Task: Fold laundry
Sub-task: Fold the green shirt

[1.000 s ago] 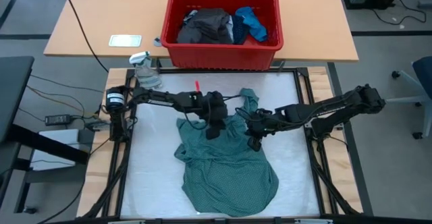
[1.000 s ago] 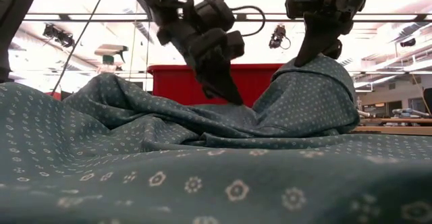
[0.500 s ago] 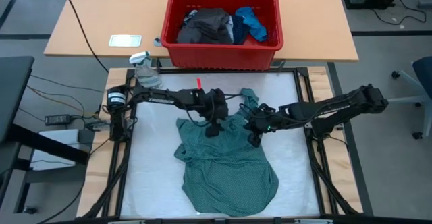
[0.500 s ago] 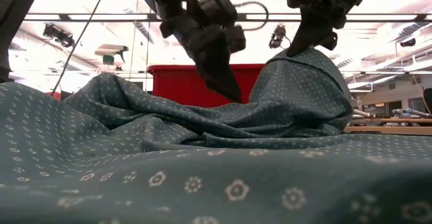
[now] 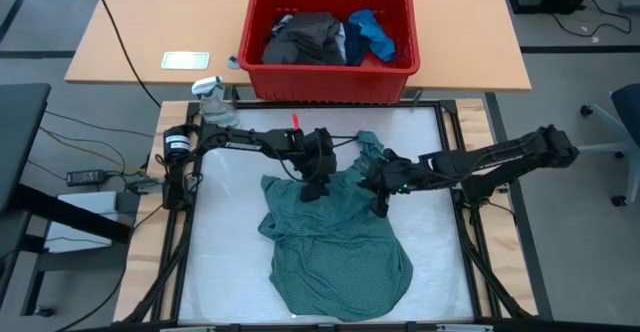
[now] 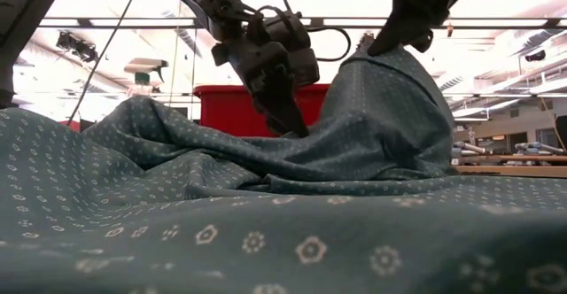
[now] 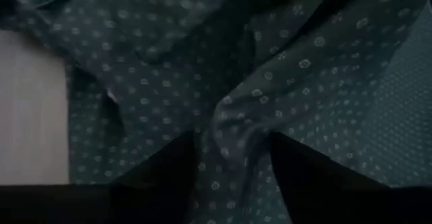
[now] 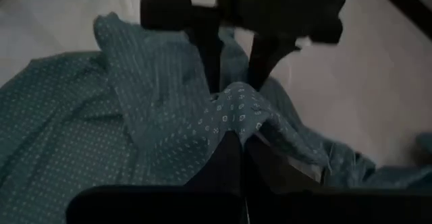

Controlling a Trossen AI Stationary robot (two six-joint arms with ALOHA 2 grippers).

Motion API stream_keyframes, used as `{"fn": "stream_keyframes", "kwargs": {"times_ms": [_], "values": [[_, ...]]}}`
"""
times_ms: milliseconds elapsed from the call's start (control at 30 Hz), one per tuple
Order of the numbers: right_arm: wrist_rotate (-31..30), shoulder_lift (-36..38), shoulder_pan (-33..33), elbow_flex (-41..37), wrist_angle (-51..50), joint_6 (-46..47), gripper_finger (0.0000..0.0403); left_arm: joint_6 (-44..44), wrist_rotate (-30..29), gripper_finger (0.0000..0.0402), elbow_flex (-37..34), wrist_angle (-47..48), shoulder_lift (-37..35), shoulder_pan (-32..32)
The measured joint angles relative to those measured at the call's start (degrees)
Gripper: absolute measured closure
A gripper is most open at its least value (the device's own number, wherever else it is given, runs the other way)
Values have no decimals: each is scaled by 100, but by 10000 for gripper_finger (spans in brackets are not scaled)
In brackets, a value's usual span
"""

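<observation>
Teal-green shirt [image 5: 335, 242] | rumpled, dotted | right tool [image 5: 379, 190] pinching it | left tool [image 5: 312, 188] parted, astride fold

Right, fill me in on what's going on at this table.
Two robot arms are working on a teal-green shirt spread on the white table. The right gripper is shut on a fold of the shirt and holds it raised in a peak. The left gripper sits over the shirt's upper part with a ridge of cloth between its parted fingers. More clothes wait in the red bin behind. Nothing is folded yet.
</observation>
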State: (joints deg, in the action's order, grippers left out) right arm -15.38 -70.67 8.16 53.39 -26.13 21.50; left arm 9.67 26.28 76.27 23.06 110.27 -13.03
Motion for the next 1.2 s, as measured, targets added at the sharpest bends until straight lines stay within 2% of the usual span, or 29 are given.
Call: {"fn": "stream_keyframes", "kwargs": {"times_ms": [133,233,300,367,433,567,633,733,833,900,967,1033,1200], "values": [[-8,155,-128,0,89,-158,398,-181,-4,282,36,421,-47,-8],[-5,263,-274,0,101,-202,386,-421,-60,363,249,1224,-268,-72],[23,299,-414,0,148,-173,370,-746,-305,389,383,2058,-540,-81],[57,306,-620,0,313,-63,352,-1050,-737,392,428,2757,-915,3],[344,225,-983,9,703,58,337,-1446,-1126,396,431,3179,-1359,154],[2056,-365,-1938,11,1718,274,302,-2540,-1845,398,442,3769,-2100,436],[2602,-636,-2243,11,1782,476,283,-3065,-2107,399,442,3997,-2297,532],[2483,-690,-2376,11,922,355,261,-3705,-2366,399,439,4524,-2436,684],[2096,-605,-2206,3,-226,-342,249,-4122,-2614,400,428,5052,-2435,863],[2042,-592,-2041,-131,-597,-828,244,-4231,-2749,400,386,5077,-2434,968],[2105,-634,-1894,-395,-501,-1246,242,-4367,-2820,400,313,5048,-2419,1028],[2139,-717,-1792,-625,20,-1611,241,-4506,-2838,400,240,4966,-2408,1048],[1818,-877,-1911,-1046,978,-2260,243,-4713,-2927,401,149,4852,-2408,1042]]}}
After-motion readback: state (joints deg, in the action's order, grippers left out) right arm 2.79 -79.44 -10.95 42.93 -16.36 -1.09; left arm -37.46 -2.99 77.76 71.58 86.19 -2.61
